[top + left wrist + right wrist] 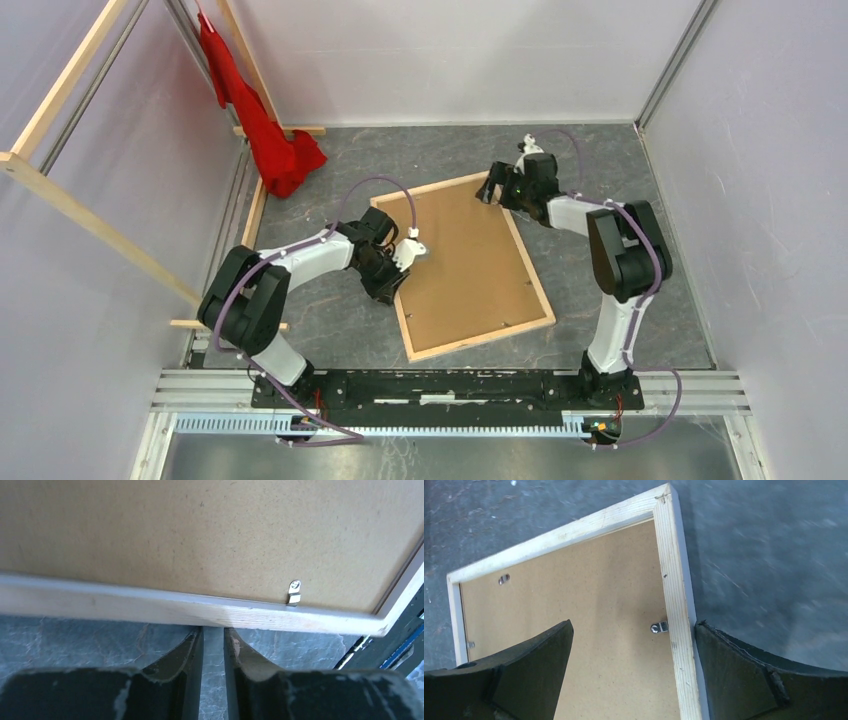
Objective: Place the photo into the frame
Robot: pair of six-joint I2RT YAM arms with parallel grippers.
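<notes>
Frame (pixel 480 337) lies wood-face up mid-table (pixel 600 160), brown backing board (pixel 470 270) inside it. Left tool (pixel 213 630) nearly closed, empty, tips at left rail. Right tool (pixel 634 624) spread wide, straddling right rail near far corner.

Black-and-white arms (pixel 300 262), looping purple cables (pixel 385 180).

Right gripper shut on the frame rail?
No, the right gripper is open, its fingers set wide apart on either side of the frame rail.
</notes>
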